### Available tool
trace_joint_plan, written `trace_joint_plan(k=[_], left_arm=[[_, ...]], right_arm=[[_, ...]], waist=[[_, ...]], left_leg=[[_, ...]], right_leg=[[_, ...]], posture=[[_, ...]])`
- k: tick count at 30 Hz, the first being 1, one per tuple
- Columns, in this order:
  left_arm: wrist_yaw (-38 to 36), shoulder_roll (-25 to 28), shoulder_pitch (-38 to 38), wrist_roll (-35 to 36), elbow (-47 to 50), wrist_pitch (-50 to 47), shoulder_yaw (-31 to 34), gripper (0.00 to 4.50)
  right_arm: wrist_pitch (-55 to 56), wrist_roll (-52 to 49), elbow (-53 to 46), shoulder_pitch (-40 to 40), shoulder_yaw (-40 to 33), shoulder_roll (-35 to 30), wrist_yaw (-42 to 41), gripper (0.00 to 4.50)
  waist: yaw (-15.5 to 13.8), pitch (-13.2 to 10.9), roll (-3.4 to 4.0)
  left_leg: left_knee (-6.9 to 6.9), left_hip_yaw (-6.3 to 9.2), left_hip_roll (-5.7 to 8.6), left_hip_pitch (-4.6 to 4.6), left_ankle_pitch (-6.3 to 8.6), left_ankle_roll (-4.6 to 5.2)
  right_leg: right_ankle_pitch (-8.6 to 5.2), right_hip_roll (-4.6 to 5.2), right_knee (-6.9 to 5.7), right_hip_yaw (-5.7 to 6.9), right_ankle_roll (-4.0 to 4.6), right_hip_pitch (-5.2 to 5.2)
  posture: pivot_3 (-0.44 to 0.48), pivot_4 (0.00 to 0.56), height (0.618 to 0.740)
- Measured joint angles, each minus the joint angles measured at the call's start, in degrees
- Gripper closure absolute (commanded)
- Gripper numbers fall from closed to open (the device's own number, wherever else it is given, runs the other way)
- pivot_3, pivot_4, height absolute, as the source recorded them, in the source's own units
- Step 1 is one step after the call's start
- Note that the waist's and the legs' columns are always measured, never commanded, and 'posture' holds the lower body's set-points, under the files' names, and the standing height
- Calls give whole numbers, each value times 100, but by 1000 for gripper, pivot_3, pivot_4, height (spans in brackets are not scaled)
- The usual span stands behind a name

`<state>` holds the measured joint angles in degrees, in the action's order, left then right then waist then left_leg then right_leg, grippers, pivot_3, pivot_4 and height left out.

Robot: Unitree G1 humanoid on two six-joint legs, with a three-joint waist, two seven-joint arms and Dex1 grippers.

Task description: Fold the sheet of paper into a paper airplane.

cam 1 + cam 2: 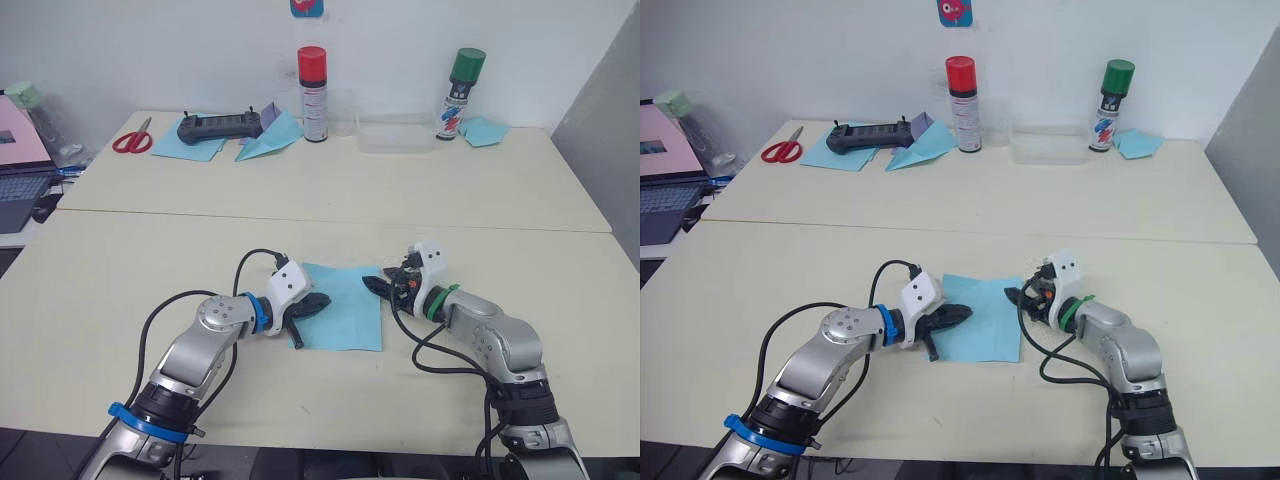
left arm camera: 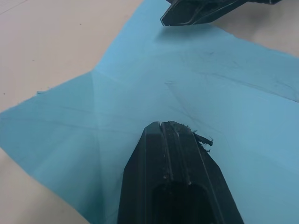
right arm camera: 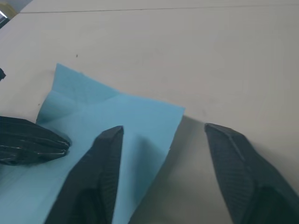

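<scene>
The sheet of paper (image 1: 345, 305) lies flat near the front of the near counter (image 1: 120, 300), between the two grippers, with faint crease lines across it and its far left corner lifted a little. The left gripper (image 1: 312, 303) lies low over the sheet's left edge, one black finger resting on the paper and pointing toward the right arm; its fingers are together. The right gripper (image 3: 163, 135) sits at the sheet's right edge with its fingers apart, one finger (image 3: 100, 158) over the paper's corner and the other over bare counter just beside it. Both forearms are bent inward from the front edge, wrists low, pointing at one another across the sheet.

Nothing else lies close to the paper; the near counter around it is bare cream surface. On the far counter, well apart, stand two spray cans: one with a red cap (image 1: 313, 92) and one with a green cap (image 1: 461, 92), with a clear plastic tray (image 1: 395, 135) between them. To the left are one pair of red scissors (image 1: 132, 139), a black handheld controller (image 1: 218, 126) on a blue sheet, and a light blue paper dart (image 1: 268, 140). A further piece of blue paper (image 1: 484, 131) lies by the green-capped can. A laptop (image 1: 20, 175) sits at the far left.
</scene>
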<state>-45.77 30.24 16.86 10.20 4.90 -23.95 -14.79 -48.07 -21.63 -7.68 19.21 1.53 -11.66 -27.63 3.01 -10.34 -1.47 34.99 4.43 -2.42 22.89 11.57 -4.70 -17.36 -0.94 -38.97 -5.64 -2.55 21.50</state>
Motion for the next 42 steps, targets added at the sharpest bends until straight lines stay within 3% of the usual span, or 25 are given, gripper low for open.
trace_joint_plan(k=[5, 10, 18, 42], left_arm=[[2, -8, -4, -14, 2, 1, 0, 4500], [14, -12, -34, -42, 14, 49, 2, 4500], [3, -12, -33, -62, 16, 62, 3, 4500], [-157, 3, 135, -26, -221, -39, 198, 4500]], right_arm=[[8, 0, -1, 2, 130, -68, -113, 4470], [140, 28, -22, 2, 287, -166, -238, 4470], [1022, 546, -282, -7, 1161, -760, -732, 4470], [2653, 2335, 121, 307, 2407, -1219, -921, 4470]], waist=[[-3, 0, 0], [-2, 0, 0], [-3, -1, 1], [24, -1, 1]], left_leg=[[0, 0, 1, 0, 0, 0], [0, 0, 1, 0, 0, 0], [-2, -1, 0, 2, 0, 0], [-4, -1, -3, 1, 0, 0]], right_leg=[[0, 0, 0, 0, 0, 0], [0, 0, 1, 0, 0, 1], [-1, 1, 4, -1, 1, 3], [-2, -1, 3, 1, 1, 7]], posture=[[0, 150, 740], [0, 150, 740], [0, 150, 740], [0, 150, 740]])
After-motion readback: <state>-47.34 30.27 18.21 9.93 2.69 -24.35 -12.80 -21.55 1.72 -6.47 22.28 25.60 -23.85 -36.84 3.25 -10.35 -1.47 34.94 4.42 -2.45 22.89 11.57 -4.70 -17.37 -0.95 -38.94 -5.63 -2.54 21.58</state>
